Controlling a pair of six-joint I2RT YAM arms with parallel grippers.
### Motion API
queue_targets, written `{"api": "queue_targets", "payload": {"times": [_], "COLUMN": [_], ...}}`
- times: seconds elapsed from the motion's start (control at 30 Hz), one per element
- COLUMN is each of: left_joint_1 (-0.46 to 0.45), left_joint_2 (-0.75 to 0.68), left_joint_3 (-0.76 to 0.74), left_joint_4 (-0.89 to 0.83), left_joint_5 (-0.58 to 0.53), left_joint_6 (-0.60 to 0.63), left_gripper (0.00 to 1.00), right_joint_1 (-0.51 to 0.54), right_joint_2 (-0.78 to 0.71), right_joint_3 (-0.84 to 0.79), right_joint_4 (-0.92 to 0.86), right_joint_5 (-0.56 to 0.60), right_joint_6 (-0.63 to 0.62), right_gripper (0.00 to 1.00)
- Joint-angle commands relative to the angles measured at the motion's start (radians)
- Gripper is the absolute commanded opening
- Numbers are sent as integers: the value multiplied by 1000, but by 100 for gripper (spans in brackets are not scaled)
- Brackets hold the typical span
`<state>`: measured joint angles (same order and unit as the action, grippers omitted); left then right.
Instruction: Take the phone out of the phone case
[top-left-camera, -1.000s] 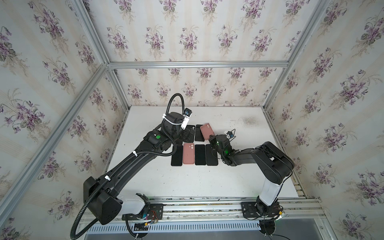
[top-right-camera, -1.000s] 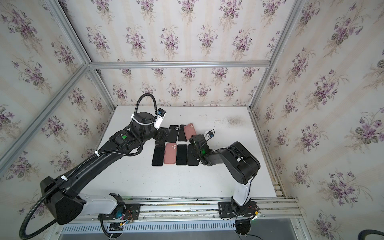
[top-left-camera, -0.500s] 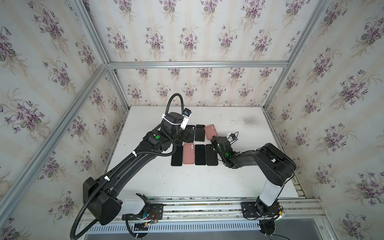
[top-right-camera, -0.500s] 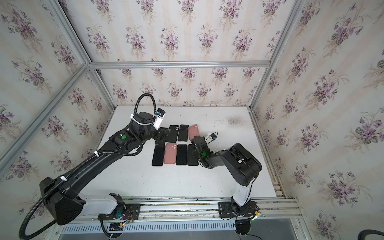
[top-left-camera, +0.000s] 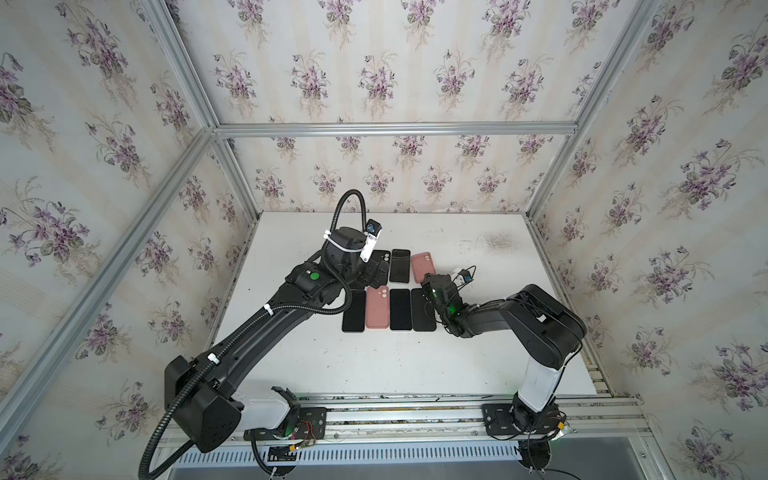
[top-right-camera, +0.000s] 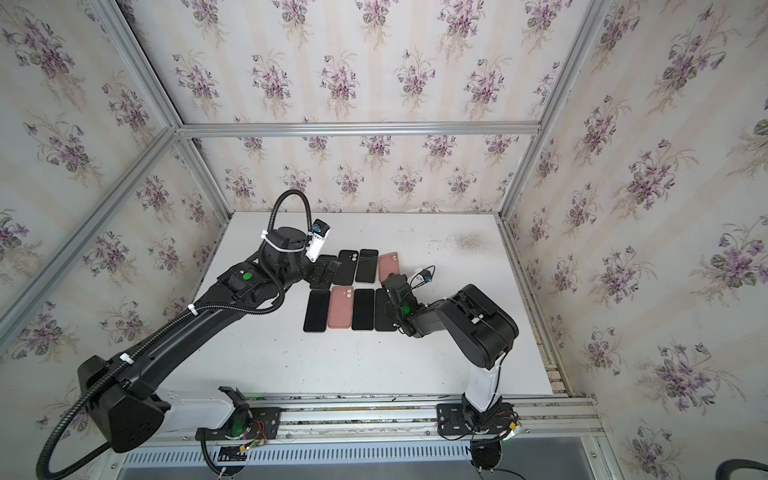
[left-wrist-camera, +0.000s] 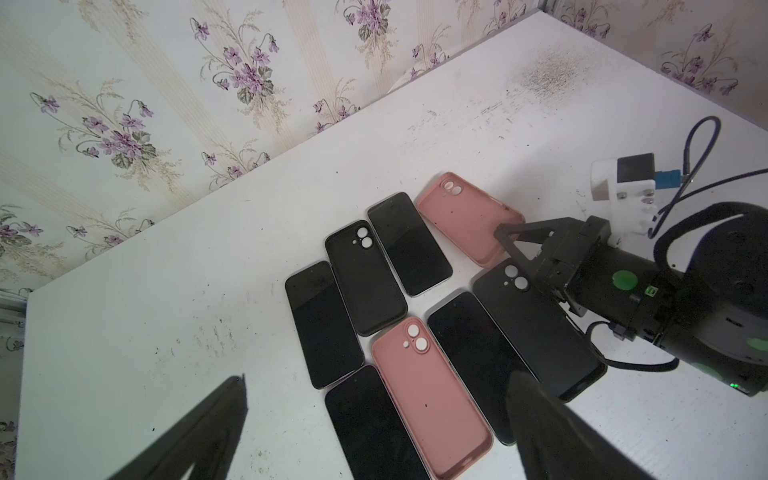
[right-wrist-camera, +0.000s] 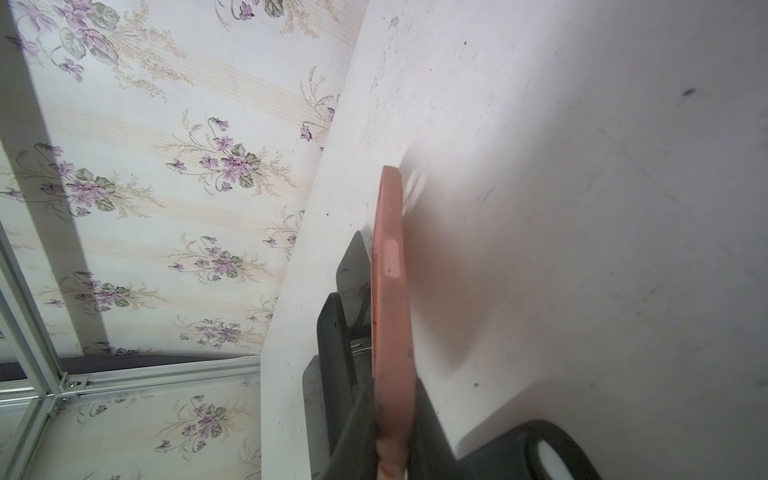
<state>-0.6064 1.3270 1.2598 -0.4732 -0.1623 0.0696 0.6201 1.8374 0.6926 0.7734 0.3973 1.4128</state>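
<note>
Since the pink case (left-wrist-camera: 465, 216) at the end of the back row lies with nothing inside it, and a bare black phone (left-wrist-camera: 409, 245), glossy and flat, rests just beside it on the bench (left-wrist-camera: 166, 291), the removal looks done, with only the letting go left. Right gripper (right-wrist-camera: 390, 390) has its jaws narrow around the case's soft, matte, rounded rim, seemingly pinching it. Left gripper (left-wrist-camera: 376, 378) hangs wide apart above the rows.
</note>
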Motion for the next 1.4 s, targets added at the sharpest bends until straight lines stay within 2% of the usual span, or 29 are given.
{"api": "queue_targets", "payload": {"times": [0.0, 0.17, 0.23, 0.57, 0.63, 0.9, 1.1, 1.37], "left_joint_1": [0, 2, 2, 3, 2, 2, 9, 17], "left_joint_2": [-6, -12, -14, -15, -18, -41, -65, -133], "left_joint_3": [0, -2, -5, -9, -14, -29, -27, -34], "left_joint_4": [0, -5, -6, -17, -19, -22, -25, -28], "left_joint_5": [-2, -5, -5, 1, 3, 3, 18, 20], "left_joint_6": [-14, -14, -14, -29, -36, -49, -62, -79], "left_gripper": [100, 100, 100, 100, 100, 100, 100, 100], "right_joint_1": [1, 0, 0, -6, -8, -17, -44, -76], "right_joint_2": [15, -6, -26, -88, -103, -151, -210, -276], "right_joint_3": [19, 10, 17, 23, 26, 28, 44, 68], "right_joint_4": [13, 1, -59, -225, -257, -292, -350, -504], "right_joint_5": [-11, -53, -88, -219, -224, -238, -256, -379], "right_joint_6": [3, 0, 5, 30, 29, 15, -76, -143], "right_gripper": [24, 38, 43, 54, 60, 64, 72, 73]}}
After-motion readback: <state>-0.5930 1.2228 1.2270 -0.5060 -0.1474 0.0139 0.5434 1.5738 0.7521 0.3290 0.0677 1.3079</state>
